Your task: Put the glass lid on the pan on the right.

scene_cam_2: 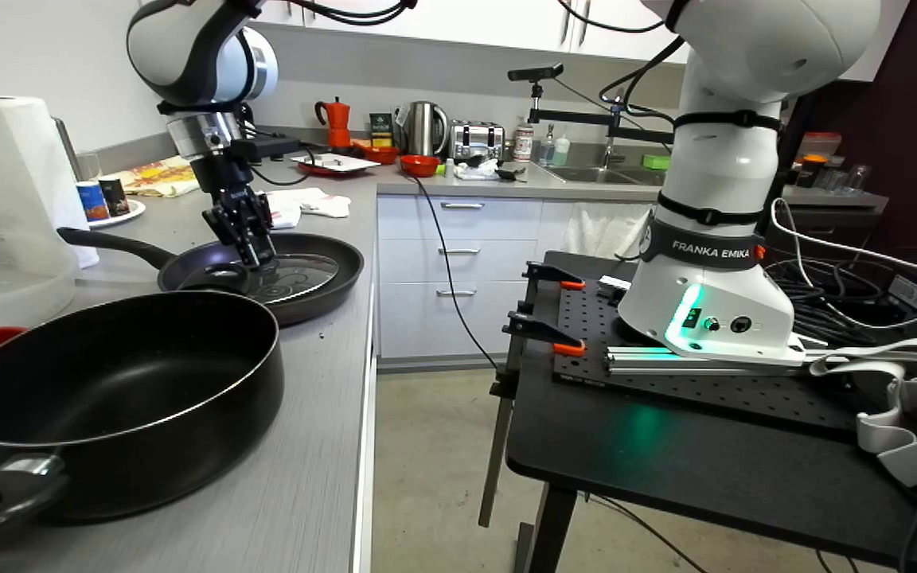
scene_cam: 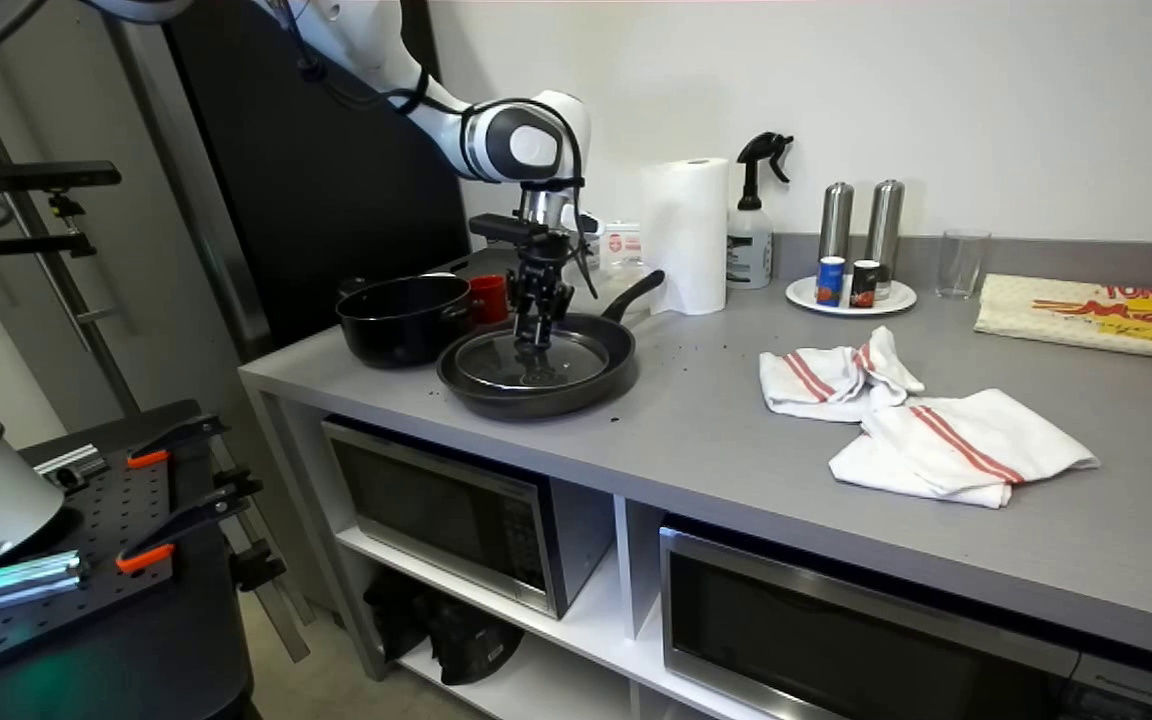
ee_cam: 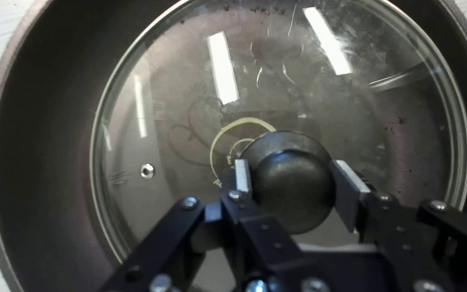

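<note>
A Franka arm point(scene_cam: 526, 145) reaches down into the frying pan point(scene_cam: 536, 402), gripper point(ee_cam: 292, 177) seemingly clamped on the glass lid's point(ee_cam: 258, 101) knob point(ee_cam: 292, 194), counter edge point(scene_cam: 586, 472) and black pot point(scene_cam: 398, 335) near, room toward towels point(scene_cam: 966, 445).

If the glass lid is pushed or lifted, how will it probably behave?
The glass lid is probably rigid and fragile, being clear glass. It may slide, being narrower than the pan. Its rounded knob might slip when gripped.

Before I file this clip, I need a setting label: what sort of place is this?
Most likely a kitchen, home or workplace unclear: in an exterior view, the far counter holds a sink, a toaster and a kettle.
</note>
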Tool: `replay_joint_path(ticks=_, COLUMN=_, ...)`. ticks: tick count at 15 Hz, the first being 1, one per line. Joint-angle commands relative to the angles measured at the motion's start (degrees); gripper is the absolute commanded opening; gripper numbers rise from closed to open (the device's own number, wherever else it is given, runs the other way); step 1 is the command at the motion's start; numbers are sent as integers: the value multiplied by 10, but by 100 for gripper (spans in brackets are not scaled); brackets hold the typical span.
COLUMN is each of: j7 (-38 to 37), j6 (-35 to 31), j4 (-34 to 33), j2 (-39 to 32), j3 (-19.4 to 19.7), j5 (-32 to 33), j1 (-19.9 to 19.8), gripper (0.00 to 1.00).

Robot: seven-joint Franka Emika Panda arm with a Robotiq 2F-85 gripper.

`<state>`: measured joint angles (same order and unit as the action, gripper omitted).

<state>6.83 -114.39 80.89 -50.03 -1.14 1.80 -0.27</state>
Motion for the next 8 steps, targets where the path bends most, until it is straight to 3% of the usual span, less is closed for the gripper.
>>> replay_joint_path(ticks=1, j7=10, j6=-21, j4=24, j2=21, j3=-1, j5=15, j1=7, gripper=26)
replay_joint_path(ticks=7, j7=12, j6=-33, j4=36, j2=20, j3=-2, j5=21, j1=6, gripper=29)
replay_joint_path(ticks=8, j7=12, j6=-34, j4=37, j2=20, j3=-2, j5=20, j1=5, gripper=76)
